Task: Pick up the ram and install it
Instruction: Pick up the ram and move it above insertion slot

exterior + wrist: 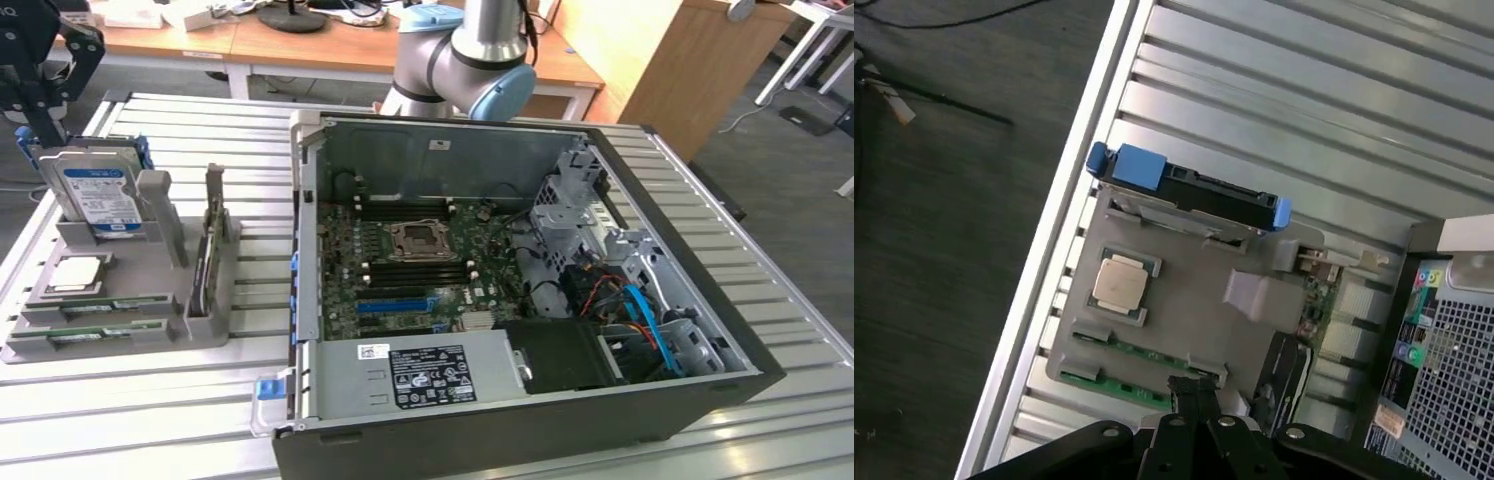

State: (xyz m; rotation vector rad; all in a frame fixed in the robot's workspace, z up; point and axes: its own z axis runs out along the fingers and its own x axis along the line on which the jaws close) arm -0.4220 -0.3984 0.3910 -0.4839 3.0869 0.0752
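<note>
Arm (pixel 467 55) stood at the far side of the table (pixel 134 415), its grey elbow joint w/ pale blue caps above the back wall of the open PC case (pixel 534 445). Its black wrist end sat at the top of the ext. view's left, high over the grey parts holder (pixel 200 320) and apart from everything on it. Jaws were clenched, tips pressed together, nothing btwn them.

Ram (pixel 96 304) lay edge-up in a front slot of the holder, just in front of the CPU chip (pixel 78 272). A second green stick (pixel 104 336) sat in the next slot, nearer the holder's front edge. HDD (pixel 100 195) stood upright at the holder's back. A dark board (pixel 207 250) stood on edge in the side slot toward the case; couldn't tell what kind.

Ext. view gave the case interior: mobo (pixel 461 290) w/ CPU socket (pixel 416 240), dark DIMM slots either side of it, and PSU (pixel 427 375) at the front. It also gave the jaws' height above the holder.

Wrist view gave the top-down look: closed jaw tips lined up over the holder's front end near the green sticks, the HDD's blue rails (pixel 1129 165), the case's perforated rear panel (pixel 1454 360) w/ coloured ports, and dark floor (pixel 944 260) past the table edge.
</note>
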